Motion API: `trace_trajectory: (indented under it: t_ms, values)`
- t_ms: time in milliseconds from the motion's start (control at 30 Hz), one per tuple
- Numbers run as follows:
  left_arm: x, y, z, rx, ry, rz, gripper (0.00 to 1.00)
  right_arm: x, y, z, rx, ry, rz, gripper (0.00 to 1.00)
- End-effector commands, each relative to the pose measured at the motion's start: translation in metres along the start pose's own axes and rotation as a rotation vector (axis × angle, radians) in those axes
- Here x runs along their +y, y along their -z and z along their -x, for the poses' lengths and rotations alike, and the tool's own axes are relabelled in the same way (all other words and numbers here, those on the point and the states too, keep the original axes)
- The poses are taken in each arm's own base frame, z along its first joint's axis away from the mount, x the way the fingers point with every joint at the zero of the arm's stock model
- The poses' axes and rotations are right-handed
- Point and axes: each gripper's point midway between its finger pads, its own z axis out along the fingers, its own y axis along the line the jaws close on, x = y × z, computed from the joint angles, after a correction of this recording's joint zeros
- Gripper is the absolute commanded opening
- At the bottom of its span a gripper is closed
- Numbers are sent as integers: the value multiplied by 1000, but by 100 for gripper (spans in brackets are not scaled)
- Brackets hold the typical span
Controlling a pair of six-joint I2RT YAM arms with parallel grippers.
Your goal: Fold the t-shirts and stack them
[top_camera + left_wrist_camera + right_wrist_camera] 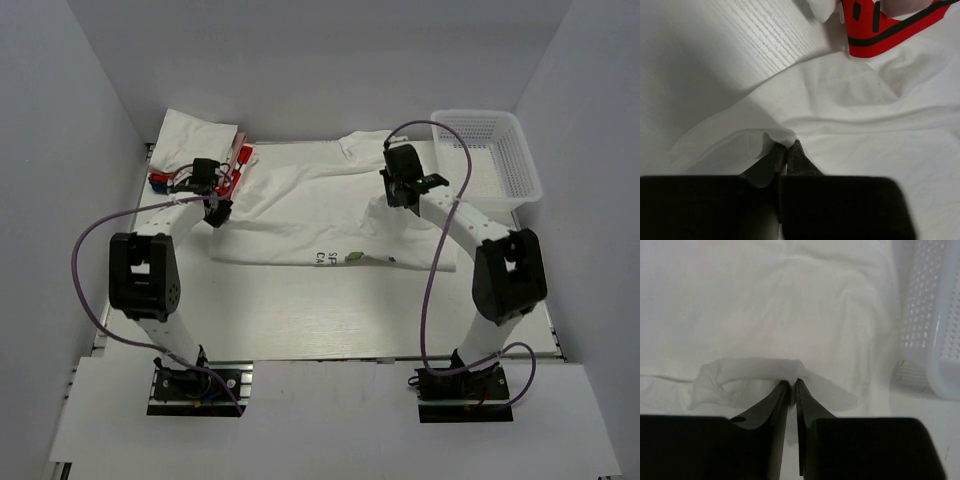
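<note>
A white t-shirt (310, 215) with a green print and dark lettering lies spread in the middle of the table. My left gripper (217, 212) is shut on its left edge; in the left wrist view the gripper (786, 146) pinches a white cloth fold (775, 135). My right gripper (392, 192) is shut on the shirt's right side; in the right wrist view the gripper (791, 382) pinches a raised fold (765, 369). A pile of t-shirts (200, 140), white over a red one (240, 162), lies at the back left. The red shirt shows in the left wrist view (880, 30).
A white plastic mesh basket (490, 160) stands at the back right, close to my right arm; its wall shows in the right wrist view (935, 325). White walls enclose the table on three sides. Purple cables loop from both arms.
</note>
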Motion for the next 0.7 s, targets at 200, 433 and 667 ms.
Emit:
trace_trajectory:
  t_ms: [200,433,667]
  values:
    - [-34,-18,30,-23,-3,23,95,-15,-82,55,7,41,-32,73]
    - [-24,18,17,-25,-124,-32,100,-3,-41,3,79,-23,60,80]
    - [-22,20,-33,122,-184,-194,100,13,-26,-72,191,-81,163,78]
